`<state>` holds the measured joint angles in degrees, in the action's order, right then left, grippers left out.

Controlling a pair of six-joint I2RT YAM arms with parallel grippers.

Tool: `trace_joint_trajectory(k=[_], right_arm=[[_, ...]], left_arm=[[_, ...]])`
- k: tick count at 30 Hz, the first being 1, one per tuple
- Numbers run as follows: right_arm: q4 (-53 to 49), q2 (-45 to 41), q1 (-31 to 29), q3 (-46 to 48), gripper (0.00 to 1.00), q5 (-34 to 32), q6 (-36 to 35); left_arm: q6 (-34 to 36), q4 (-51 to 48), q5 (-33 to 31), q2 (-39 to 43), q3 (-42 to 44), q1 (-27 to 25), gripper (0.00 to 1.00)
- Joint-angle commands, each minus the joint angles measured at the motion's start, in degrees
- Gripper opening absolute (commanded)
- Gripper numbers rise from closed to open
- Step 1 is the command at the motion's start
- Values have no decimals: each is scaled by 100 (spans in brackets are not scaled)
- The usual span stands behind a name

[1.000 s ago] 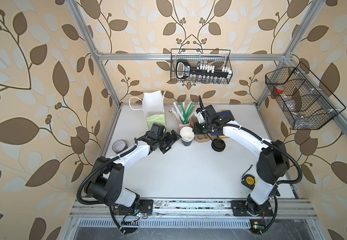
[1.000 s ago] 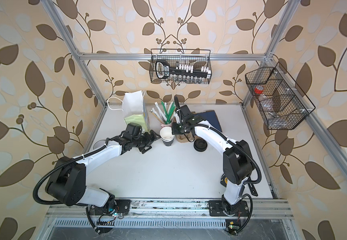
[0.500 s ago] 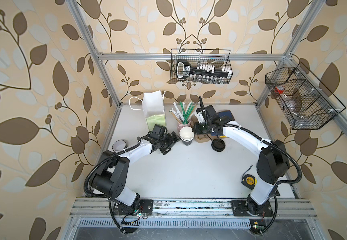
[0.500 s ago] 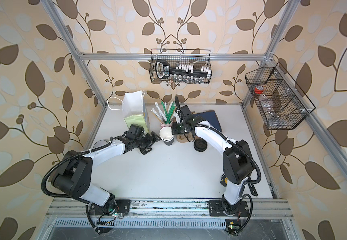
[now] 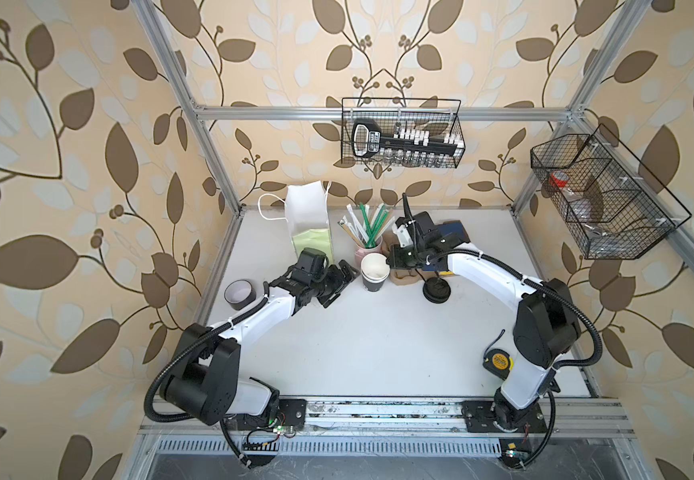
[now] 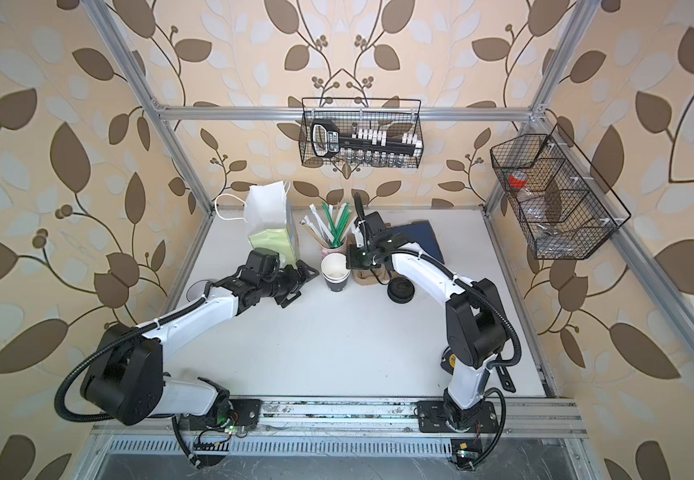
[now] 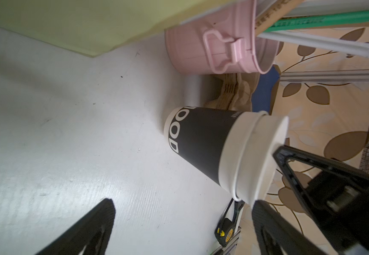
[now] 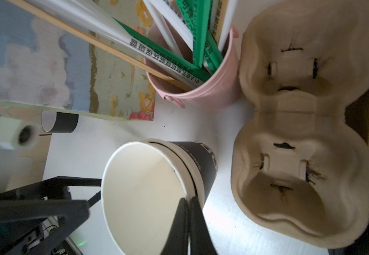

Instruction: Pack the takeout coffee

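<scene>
Right wrist view, Sam: what's the right claw (image 8: 188,201) on?

Pinched narrow on the white rim of the coffee cup (image 8: 143,198), Jo. That cup sits nested in a lower cup (image 8: 203,163) just like it, its rim a bit above the other's.

Where's the pair?

Standing on the bench (image 5: 378,353) in both top views, just beside the pink cup of straws (image 5: 365,250) and the brown cup carrier (image 8: 300,136).

And the left claw (image 5: 339,282)?

Spread wide, low, just beside the pair on the paper bag (image 5: 310,220) side. Whether it touches them, I can't tell.
</scene>
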<state>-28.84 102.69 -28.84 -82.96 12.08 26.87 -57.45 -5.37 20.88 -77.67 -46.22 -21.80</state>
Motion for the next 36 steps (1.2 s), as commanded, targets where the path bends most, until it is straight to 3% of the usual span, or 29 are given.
trace_joint_trajectory(k=[1, 22, 36], right_arm=[[161, -56, 2, 95, 0, 143, 63], [328, -142, -27, 306, 0, 300, 149], [425, -155, -16, 332, 0, 417, 248]], left_arm=[[-82, 409, -63, 150, 250, -35, 99], [-398, 1090, 205, -451, 192, -35, 99], [-409, 1038, 258, -818, 182, -35, 98]])
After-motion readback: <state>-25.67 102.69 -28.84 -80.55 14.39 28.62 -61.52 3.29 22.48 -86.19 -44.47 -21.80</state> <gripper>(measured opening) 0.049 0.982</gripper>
